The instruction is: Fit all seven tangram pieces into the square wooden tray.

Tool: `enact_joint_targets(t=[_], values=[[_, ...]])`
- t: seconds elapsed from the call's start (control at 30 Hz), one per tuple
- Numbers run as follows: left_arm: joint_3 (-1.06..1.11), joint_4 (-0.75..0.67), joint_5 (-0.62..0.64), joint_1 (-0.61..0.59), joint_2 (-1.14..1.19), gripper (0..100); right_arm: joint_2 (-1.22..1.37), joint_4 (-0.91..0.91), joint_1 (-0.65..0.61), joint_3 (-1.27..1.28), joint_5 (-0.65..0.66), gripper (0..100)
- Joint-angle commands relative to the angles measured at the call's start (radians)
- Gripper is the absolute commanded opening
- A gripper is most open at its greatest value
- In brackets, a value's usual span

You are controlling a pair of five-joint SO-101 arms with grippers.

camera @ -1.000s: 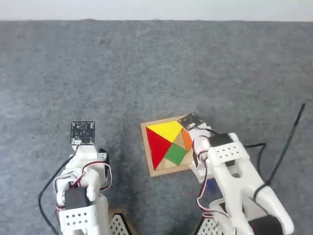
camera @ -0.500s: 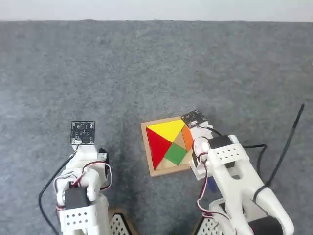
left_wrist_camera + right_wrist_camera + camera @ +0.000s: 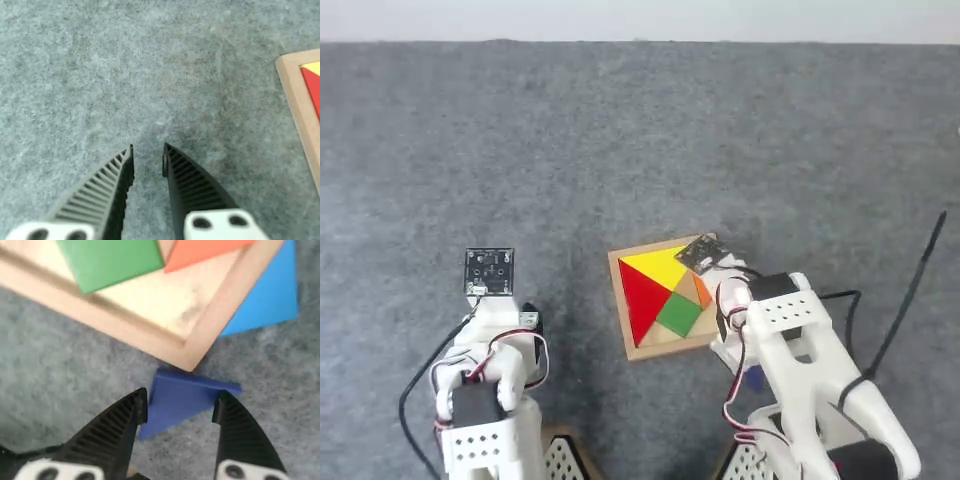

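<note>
Right tool (image 3: 181,395): jaws wide apart with nothing gripped; one finger stands on each side of a dark blue triangle (image 3: 177,405), and I cannot tell whether either finger touches it.
Dark blue triangle: lies flat on the grey bench (image 3: 60,390), outside the tray, with one edge just beside the tray's corner.
Light blue piece (image 3: 265,295): also on the bench outside the tray, right up against the outer side of the rim, which hides part of it.
Tray (image 3: 150,342): square and wooden with a raised rim. The right wrist view shows a green square (image 3: 107,260) and an orange piece (image 3: 205,250) inside, with a stretch of plain tray floor between them and the corner.
Tray in the high view (image 3: 660,350): sits slightly turned on the bench. A yellow triangle (image 3: 660,267) lies along its far side and a red triangle (image 3: 642,297) along its left side. The green square sits just below where they meet, and the orange piece is at the right side beside the arm.
Right arm (image 3: 800,370): stretches forward from the near edge of the bench, its wrist over the tray's near right corner.
Left tool (image 3: 148,147): jaws open by a narrow gap with nothing between them, tips over the grey bench.
Left arm (image 3: 485,380): folded back close to its base, well apart from the tray and to its left.
Left wrist view: catches the tray's rim at the edge, with slivers of red and yellow inside it.
</note>
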Motion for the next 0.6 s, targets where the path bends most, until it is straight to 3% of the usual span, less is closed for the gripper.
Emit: enact_joint_targets(t=[0.0, 0.27, 0.57], values=[[-0.013, 0.003, -0.002, -0.005, -0.02, 9, 0.038, 0.024, 0.018, 0.005, 0.089, 22.0], [-0.013, 0.003, -0.002, -0.005, -0.02, 9, 0.038, 0.013, 0.015, 0.026, 0.114, 36.0], [-0.013, 0.003, -0.002, -0.005, -0.02, 9, 0.038, -0.088, 0.096, 0.028, 0.14, 31.3]])
